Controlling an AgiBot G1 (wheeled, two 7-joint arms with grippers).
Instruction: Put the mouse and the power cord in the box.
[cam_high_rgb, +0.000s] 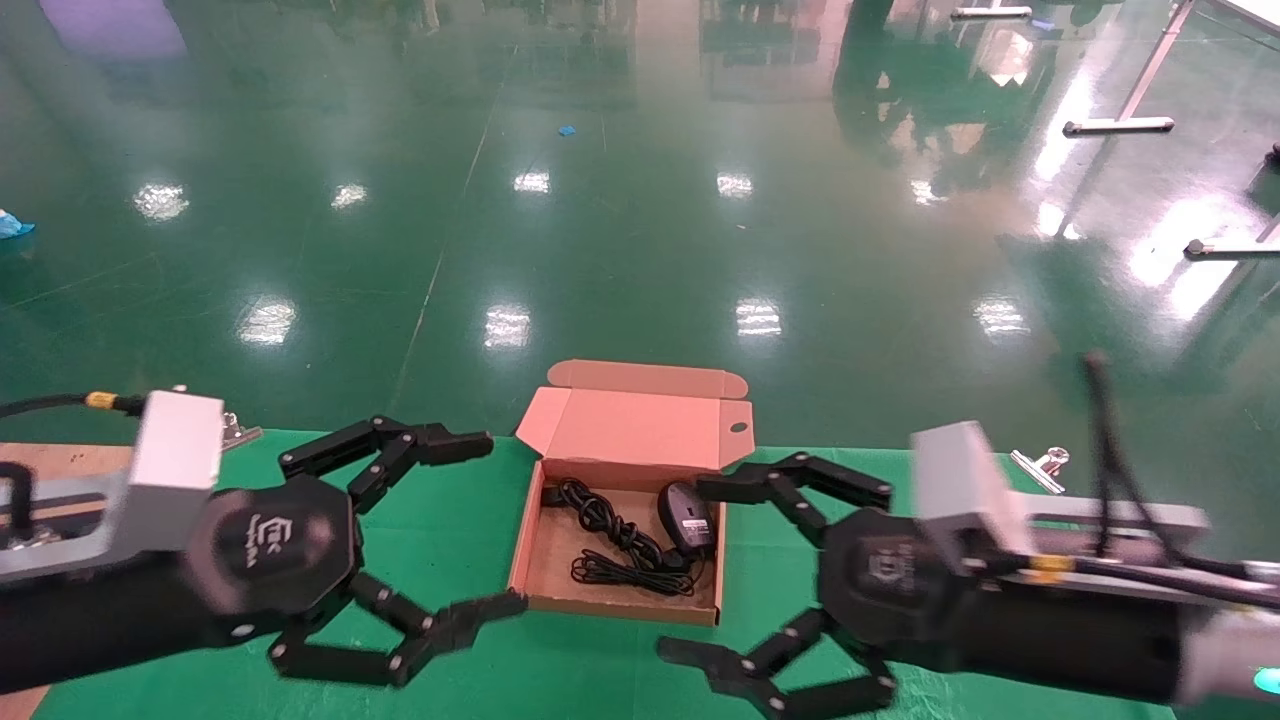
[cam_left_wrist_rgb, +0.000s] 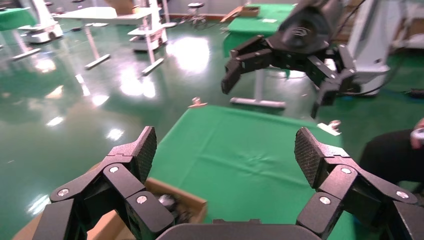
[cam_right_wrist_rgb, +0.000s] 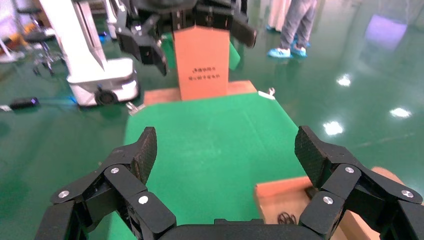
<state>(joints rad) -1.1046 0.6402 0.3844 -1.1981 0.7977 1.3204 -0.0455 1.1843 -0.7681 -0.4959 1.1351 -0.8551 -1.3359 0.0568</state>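
The box (cam_high_rgb: 533, 560) lies open in the middle of the green table, its flap lid (cam_high_rgb: 640, 425) standing up at the back. Inside it the mouse (cam_high_rgb: 686, 518) rests with its pale label up, its thin cable bundled beside it. The power cord (cam_high_rgb: 598, 512) lies coiled in the box too. My left gripper (cam_high_rgb: 485, 525) hovers open just left of the box, holding nothing. My right gripper (cam_high_rgb: 697, 570) hovers open at the box's right side, also holding nothing. A box corner (cam_left_wrist_rgb: 192, 204) shows past my left gripper (cam_left_wrist_rgb: 226, 152), and another corner (cam_right_wrist_rgb: 280, 195) past my right gripper (cam_right_wrist_rgb: 225, 150).
Metal clips (cam_high_rgb: 1040, 465) hold the green cloth (cam_high_rgb: 450, 520) at the table's back edge. A wooden board (cam_high_rgb: 50, 460) adjoins the cloth on the left, and an upright printed cardboard piece (cam_right_wrist_rgb: 202, 60) stands there. Shiny green floor and table legs (cam_high_rgb: 1120, 125) lie beyond.
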